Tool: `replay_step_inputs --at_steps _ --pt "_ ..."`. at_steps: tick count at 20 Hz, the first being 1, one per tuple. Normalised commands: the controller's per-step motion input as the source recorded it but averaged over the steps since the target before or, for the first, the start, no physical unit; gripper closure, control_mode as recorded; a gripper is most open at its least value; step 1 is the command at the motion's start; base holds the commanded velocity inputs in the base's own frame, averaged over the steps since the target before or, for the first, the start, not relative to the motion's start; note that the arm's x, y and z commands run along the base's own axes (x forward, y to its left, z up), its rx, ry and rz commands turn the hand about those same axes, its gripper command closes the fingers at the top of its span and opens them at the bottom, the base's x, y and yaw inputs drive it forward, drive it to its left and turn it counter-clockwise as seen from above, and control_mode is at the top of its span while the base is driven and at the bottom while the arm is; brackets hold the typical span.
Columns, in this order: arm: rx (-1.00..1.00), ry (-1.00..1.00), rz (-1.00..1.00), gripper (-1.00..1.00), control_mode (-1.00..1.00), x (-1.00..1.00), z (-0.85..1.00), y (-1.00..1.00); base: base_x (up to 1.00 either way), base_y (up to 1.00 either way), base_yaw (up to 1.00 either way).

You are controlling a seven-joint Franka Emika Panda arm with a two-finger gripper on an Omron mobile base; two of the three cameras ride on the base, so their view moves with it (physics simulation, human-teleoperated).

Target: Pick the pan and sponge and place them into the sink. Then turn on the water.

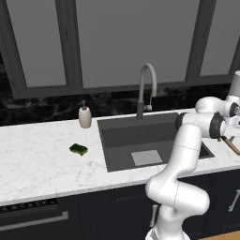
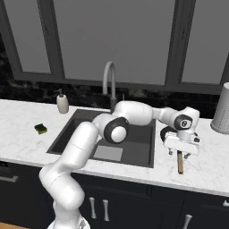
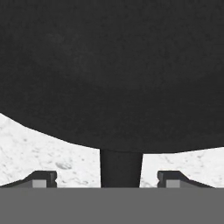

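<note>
The black pan point(image 3: 112, 65) lies on the marble counter right of the sink point(image 1: 123, 135), and in the right base view my hand covers most of the pan point(image 2: 163, 132). Its tan handle point(image 2: 180, 163) points toward the counter's front edge. My gripper point(image 3: 107, 179) hangs low over the pan, open, one fingertip on each side of the dark handle neck point(image 3: 120, 168) with a gap on both sides. The green and yellow sponge point(image 1: 78, 149) rests on the counter left of the sink, far from the gripper.
A grey gooseneck faucet point(image 1: 146, 84) rises behind the basin. A beige soap dispenser point(image 1: 85, 116) stands at the sink's back left corner. A pale grey cylinder point(image 2: 221, 109) stands on the counter at the far right, behind the pan.
</note>
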Motion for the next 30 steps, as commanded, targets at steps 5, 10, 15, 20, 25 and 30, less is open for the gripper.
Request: replay_step_inputs --at_steps 5,10,15,20,25,30 --pt "0.00 0.00 0.00 1.00 -1.00 0.00 -0.01 0.00 0.00 0.00 0.00" --pt "0.00 0.00 0.00 1.00 -1.00 0.00 0.00 0.00 0.00 0.00 0.00" --pt "0.00 0.00 0.00 1.00 -1.00 0.00 0.00 0.00 0.00 0.00 0.00" --pt "-0.01 0.00 0.03 1.00 -1.00 -0.06 0.00 0.08 0.00 0.00 0.00" --pt "0.00 -0.08 0.11 1.00 -1.00 -0.21 0.18 0.01 0.00 0.00 0.00" --pt "-0.02 -0.12 0.14 1.00 -1.00 -0.18 0.30 0.16 0.00 0.00 0.00"
